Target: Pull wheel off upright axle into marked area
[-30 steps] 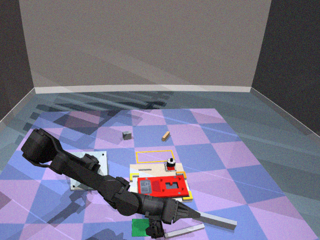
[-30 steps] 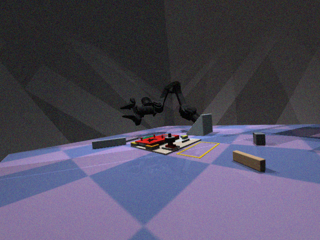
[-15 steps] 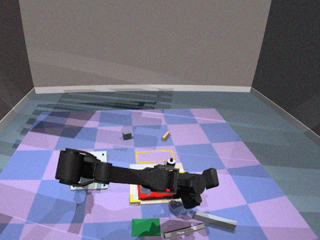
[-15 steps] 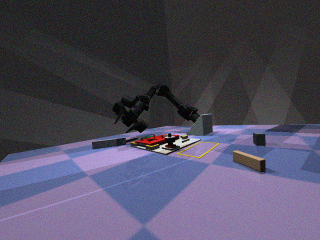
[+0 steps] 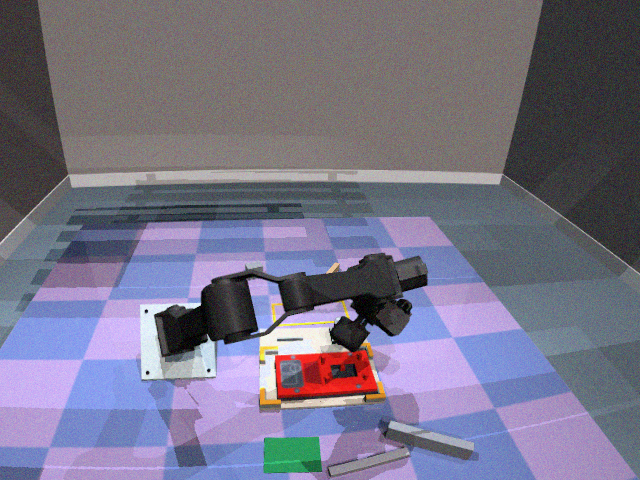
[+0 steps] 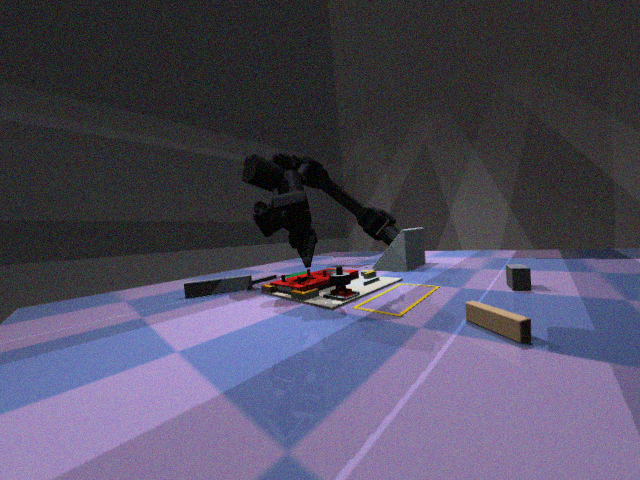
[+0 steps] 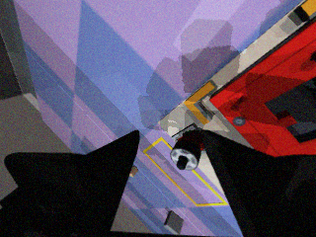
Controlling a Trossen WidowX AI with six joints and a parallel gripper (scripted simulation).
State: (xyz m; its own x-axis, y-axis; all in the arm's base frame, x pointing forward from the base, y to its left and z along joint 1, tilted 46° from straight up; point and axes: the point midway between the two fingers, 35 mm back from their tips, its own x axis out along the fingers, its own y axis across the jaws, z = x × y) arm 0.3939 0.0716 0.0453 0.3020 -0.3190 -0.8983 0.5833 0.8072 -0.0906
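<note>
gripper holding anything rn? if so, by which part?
Nothing held. The gripper is open in the air above the board, and the wheel sits on its axle between the spread fingers, with a gap on both sides in the wrist view.

Robot test bench, checkered table (image 5: 465,361), plain walls (image 5: 289,82)

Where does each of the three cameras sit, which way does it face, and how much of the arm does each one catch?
Top: high, to the side of the black arm, looking down at the red fixture plate.
Exterior: low across the table, facing the open gripper above the plate.
Wrist: on the gripper, looking between its black fingers at the small black wheel on its axle.
Shared: exterior and wrist both show the yellow-outlined rectangle.
</note>
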